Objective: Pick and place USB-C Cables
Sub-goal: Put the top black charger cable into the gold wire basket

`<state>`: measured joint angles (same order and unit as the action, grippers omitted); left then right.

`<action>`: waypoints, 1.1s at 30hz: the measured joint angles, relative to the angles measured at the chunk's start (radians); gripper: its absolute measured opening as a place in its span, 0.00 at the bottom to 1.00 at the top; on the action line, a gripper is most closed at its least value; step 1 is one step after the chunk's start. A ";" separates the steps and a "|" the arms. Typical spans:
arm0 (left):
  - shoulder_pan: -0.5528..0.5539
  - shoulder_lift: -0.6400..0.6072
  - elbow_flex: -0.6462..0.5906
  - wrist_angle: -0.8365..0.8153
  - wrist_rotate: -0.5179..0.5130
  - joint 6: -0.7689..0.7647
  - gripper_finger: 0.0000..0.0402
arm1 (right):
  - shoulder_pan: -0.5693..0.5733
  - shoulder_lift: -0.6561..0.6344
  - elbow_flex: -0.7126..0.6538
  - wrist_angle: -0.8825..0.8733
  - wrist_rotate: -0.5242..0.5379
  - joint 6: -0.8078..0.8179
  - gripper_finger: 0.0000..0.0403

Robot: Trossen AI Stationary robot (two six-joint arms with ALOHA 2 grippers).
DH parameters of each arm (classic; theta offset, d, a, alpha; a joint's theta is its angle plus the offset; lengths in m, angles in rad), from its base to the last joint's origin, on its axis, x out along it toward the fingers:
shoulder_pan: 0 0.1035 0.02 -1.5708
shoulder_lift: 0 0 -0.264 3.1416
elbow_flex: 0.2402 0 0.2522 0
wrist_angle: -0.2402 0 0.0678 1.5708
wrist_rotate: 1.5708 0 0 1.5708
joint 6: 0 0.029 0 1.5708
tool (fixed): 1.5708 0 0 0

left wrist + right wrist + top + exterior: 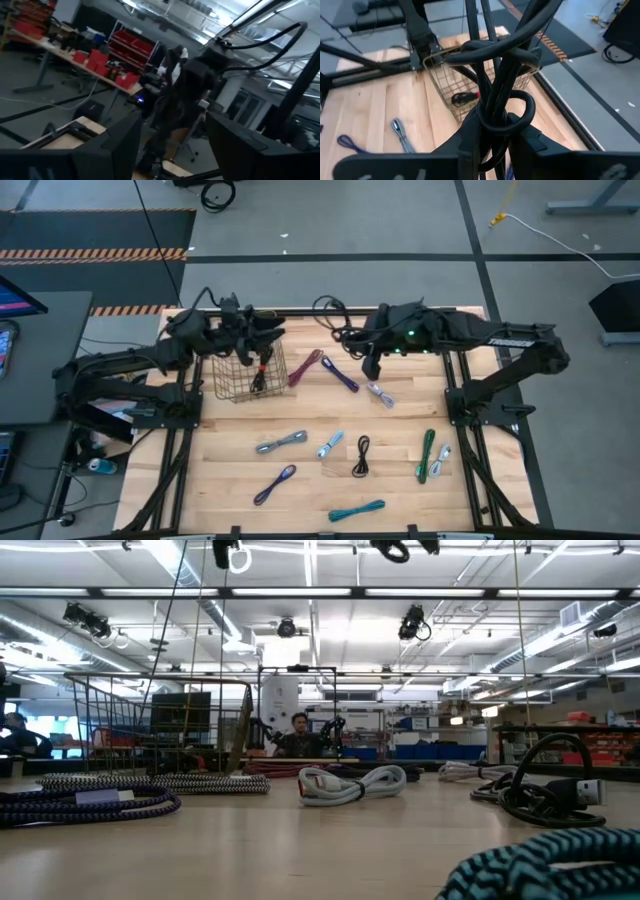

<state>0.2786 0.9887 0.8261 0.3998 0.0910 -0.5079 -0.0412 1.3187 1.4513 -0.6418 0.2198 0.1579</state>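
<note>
My right gripper (358, 345) hovers above the table's far middle, shut on a black USB-C cable (495, 75). That cable's loops (328, 308) stick out past the fingers. My left gripper (268, 340) is raised over the wire basket's (250, 375) far rim, open, with nothing between its fingers (120, 145). Inside the basket lies a black cable with a red mark (465, 97). Several cables lie flat on the wood: maroon (305, 368), purple (340, 373), grey-silver (380, 393), black (362, 455), green (428, 455), teal (357, 509). My right gripper pinches the black cable's bundled strands (496, 122) between its two fingers. The fingers come from the table's right, slanting down. The strands run on past the fingertips and end in a loop, and the whole cable is lifted clear of the table.
More cables lie toward the near edge: a grey one (280, 442), a silver-blue one (330, 444), a pale one (443, 458) beside the green, another purple one (275, 483). Bare wood shows between the basket and the near row. A person (298, 735) sits beyond the table.
</note>
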 joint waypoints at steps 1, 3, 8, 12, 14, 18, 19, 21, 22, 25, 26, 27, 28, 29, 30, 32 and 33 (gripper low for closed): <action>-0.003 0.018 0.000 0.020 0.000 0.000 0.57 | -0.002 0.011 0.000 0.012 -0.015 -0.007 0.19; -0.003 0.053 0.000 0.045 0.000 -0.007 0.57 | -0.003 0.030 0.000 0.045 -0.039 -0.022 0.19; -0.001 0.128 0.000 0.109 -0.001 -0.020 0.57 | -0.003 0.064 0.000 0.129 -0.088 -0.050 0.19; -0.002 0.179 0.000 0.211 0.024 -0.029 0.57 | -0.003 0.074 0.000 0.150 -0.093 -0.057 0.19; -0.001 0.195 -0.001 0.250 0.054 -0.033 0.57 | -0.003 0.077 0.000 0.150 -0.093 -0.057 0.19; -0.004 0.211 0.000 0.298 0.097 -0.038 0.57 | -0.006 0.082 0.000 0.156 -0.091 -0.084 0.19; -0.008 0.211 0.000 0.302 0.099 -0.038 0.57 | -0.010 0.082 0.000 0.159 -0.090 -0.090 0.19; -0.017 0.211 0.000 0.305 0.103 -0.025 0.57 | -0.021 0.082 0.000 0.160 -0.089 -0.092 0.19; -0.021 0.211 0.000 0.305 0.106 -0.012 0.57 | -0.027 0.082 0.000 0.160 -0.086 -0.098 0.19; -0.031 0.211 0.000 0.307 0.123 0.000 0.57 | -0.048 0.082 0.000 0.163 -0.082 -0.118 0.19; -0.034 0.211 0.000 0.308 0.127 0.000 0.57 | -0.056 0.082 0.000 0.164 -0.083 -0.123 0.19; -0.037 0.211 0.000 0.307 0.127 0.000 0.57 | -0.064 0.082 0.000 0.167 -0.086 -0.124 0.19; -0.038 0.211 0.000 0.307 0.127 0.001 0.57 | -0.071 0.082 0.000 0.173 -0.096 -0.124 0.19; -0.038 0.211 0.000 0.307 0.126 0.002 0.57 | -0.077 0.082 0.000 0.179 -0.111 -0.119 0.19; -0.037 0.211 0.000 0.307 0.122 0.003 0.57 | -0.081 0.082 0.000 0.185 -0.123 -0.113 0.19; -0.030 0.211 0.000 0.307 0.116 0.014 0.57 | -0.082 0.087 0.000 0.192 -0.138 -0.110 0.19; -0.026 0.211 0.000 0.307 0.116 0.022 0.57 | -0.082 0.088 0.000 0.189 -0.141 -0.110 0.19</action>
<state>0.2527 1.1995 0.8257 0.7067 0.2067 -0.4857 -0.1228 1.4069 1.4513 -0.4532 0.0790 0.0483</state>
